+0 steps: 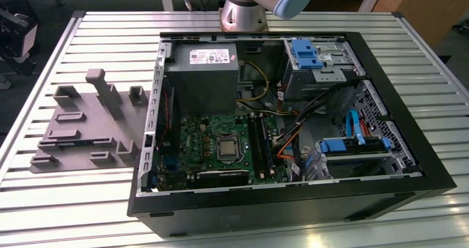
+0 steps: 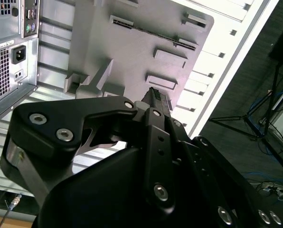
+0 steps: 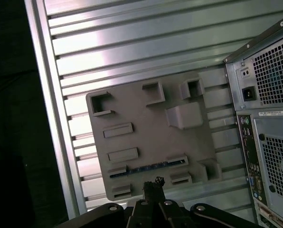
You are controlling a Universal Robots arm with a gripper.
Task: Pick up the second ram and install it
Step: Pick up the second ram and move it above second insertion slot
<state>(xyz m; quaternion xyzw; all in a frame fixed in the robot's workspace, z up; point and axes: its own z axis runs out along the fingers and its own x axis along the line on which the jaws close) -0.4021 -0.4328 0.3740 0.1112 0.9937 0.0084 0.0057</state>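
Observation:
The second ram point(image 1: 82, 142) is a thin blue-green stick standing on edge in a slot of the grey tray point(image 1: 81, 111), at the exterior view's left of the computer case. Both wrist views look down on it: the ram point(image 3: 146, 167) runs between raised blocks of the tray point(image 3: 146, 118), and it shows as a thin line point(image 2: 151, 32) across the tray point(image 2: 132, 57). My gripper point(image 3: 153, 183) hangs well above the tray's edge, apart from the ram, shut and holding nothing. Its dark tips point(image 2: 155, 97) are together.
The open computer case point(image 1: 293, 204) lies on the slatted metal table point(image 1: 95, 34), its motherboard point(image 1: 212, 135) facing up with dark memory slots point(image 1: 258, 144) beside the square chip. The case's rear panel point(image 3: 269, 118) stands close to the tray. The arm's base point(image 1: 242, 9) is behind the case.

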